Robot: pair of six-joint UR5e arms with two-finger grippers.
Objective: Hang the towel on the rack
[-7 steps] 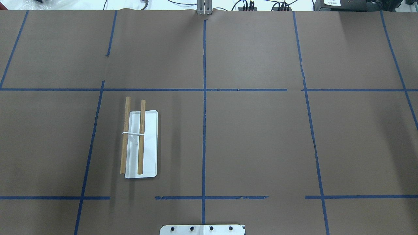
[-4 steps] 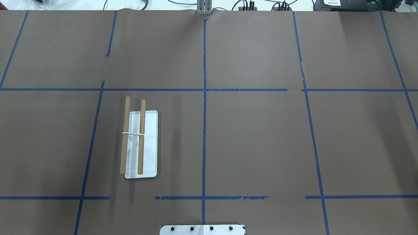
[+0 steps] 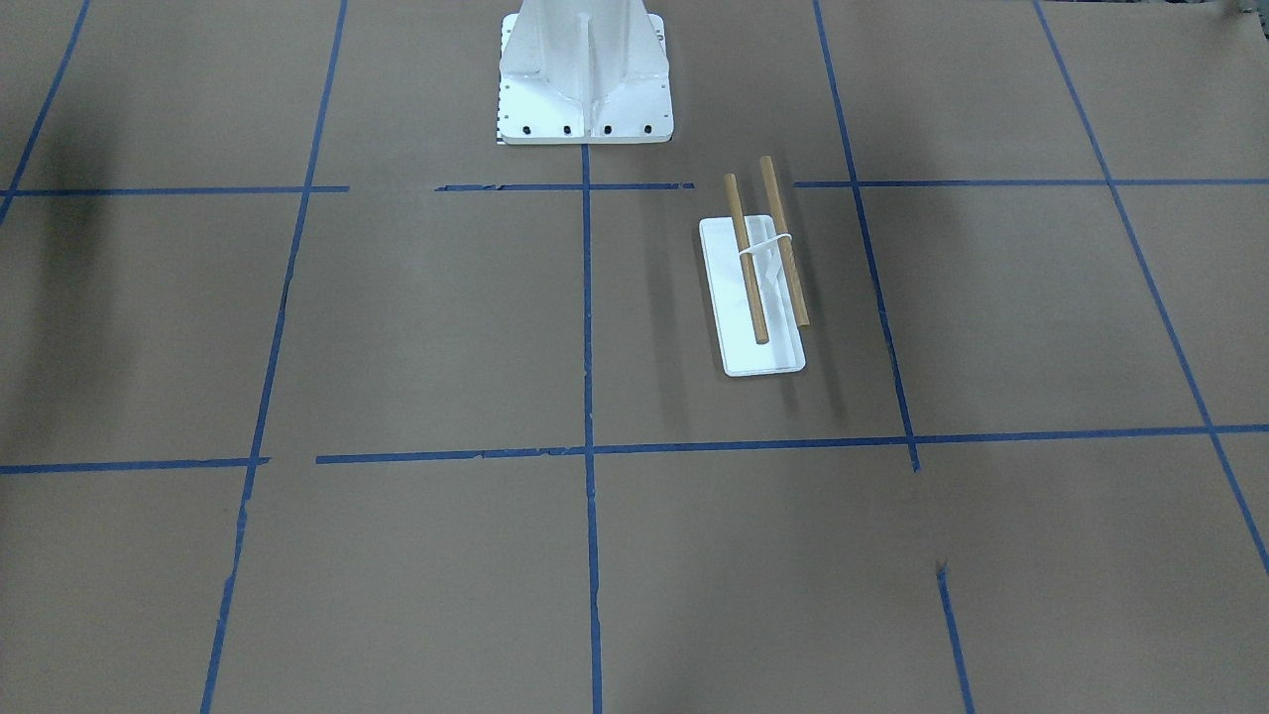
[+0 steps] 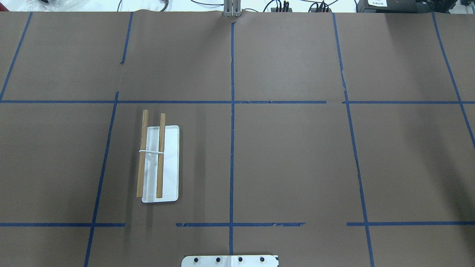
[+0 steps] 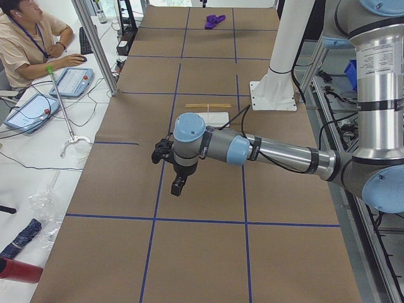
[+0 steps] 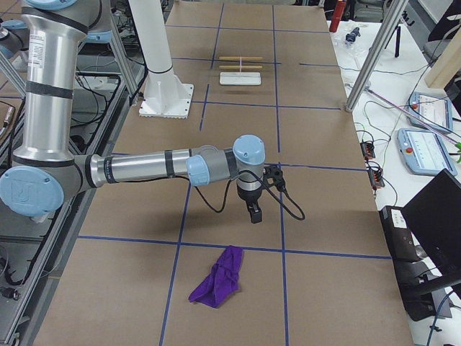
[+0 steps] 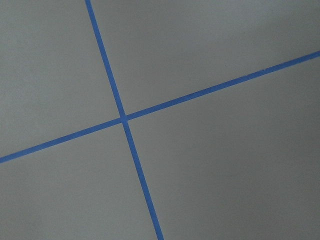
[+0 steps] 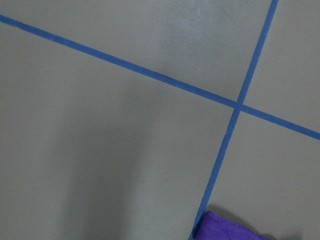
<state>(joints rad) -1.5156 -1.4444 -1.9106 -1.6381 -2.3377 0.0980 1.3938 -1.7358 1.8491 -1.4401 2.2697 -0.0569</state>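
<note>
Exterior right: towel [image 6: 218, 285] bunched at the robot's right end, right gripper [image 6: 253, 213] hanging near it; rack [image 4: 160, 155] well apart, bare. We cannot tell if it, or the left gripper [image 5: 178, 186], is spread or closed. We judge this the approach step; next, descend and pinch the towel.

Robotics lab. Indicators: a paper-covered desk [image 4: 297, 167] marked with a blue tape grid [image 4: 232, 148], a robot arm [image 5: 278, 151] by a bolted pedestal [image 3: 583, 79], teach pendants [image 5: 71, 81], cabling [image 4: 282, 5], and a seated operator [image 5: 25, 38].
</note>
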